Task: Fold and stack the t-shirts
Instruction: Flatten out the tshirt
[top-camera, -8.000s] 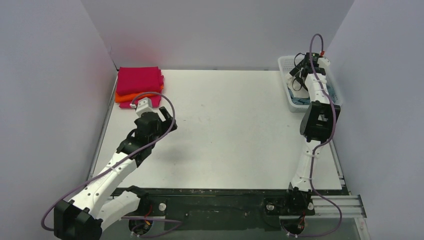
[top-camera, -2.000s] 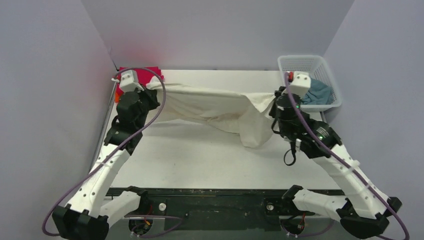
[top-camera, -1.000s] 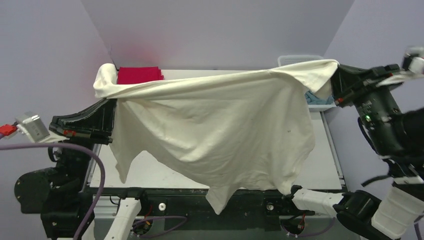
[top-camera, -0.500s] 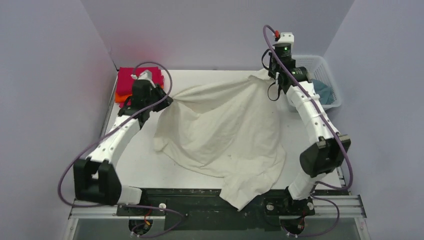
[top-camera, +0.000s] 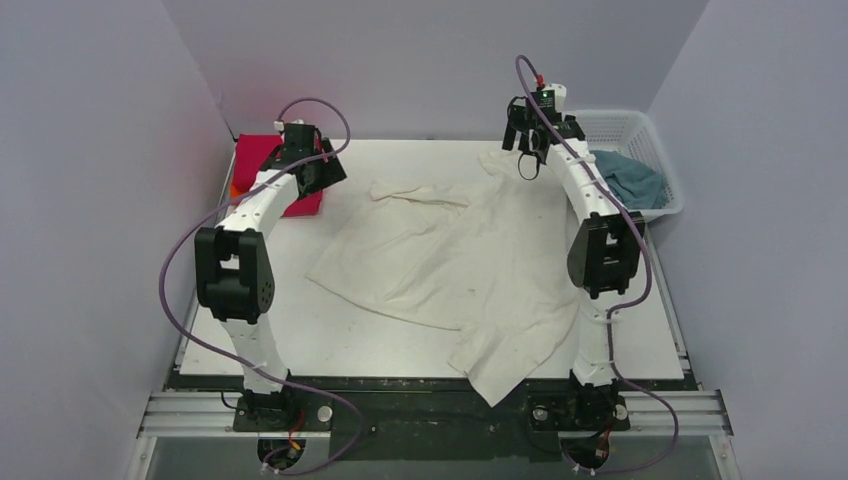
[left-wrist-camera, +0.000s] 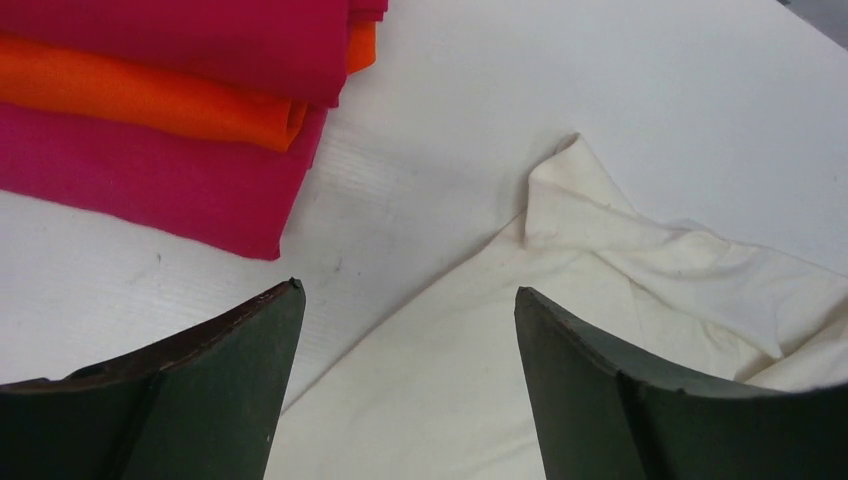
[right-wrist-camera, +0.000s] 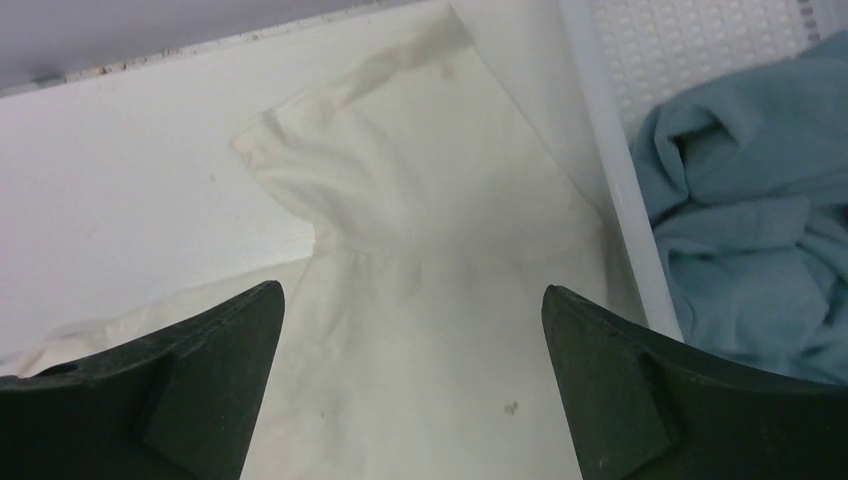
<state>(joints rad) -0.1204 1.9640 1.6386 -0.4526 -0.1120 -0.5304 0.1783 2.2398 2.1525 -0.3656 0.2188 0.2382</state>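
A cream t-shirt lies spread and rumpled across the table, one sleeve hanging over the near edge. It also shows in the left wrist view and the right wrist view. My left gripper is open and empty above the shirt's far-left corner. My right gripper is open and empty above the shirt's far-right sleeve. Folded magenta-pink t-shirts with a folded orange one between them are stacked at the far left. A grey-blue t-shirt lies crumpled in the basket.
A white mesh basket stands at the far right corner, its wall right beside the cream sleeve. Grey walls close in the table on three sides. Bare white table lies left of the shirt.
Both grippers have let go of the cream shirt, which now lies on the table. Both arms have moved toward the far edge and stand above its corners.
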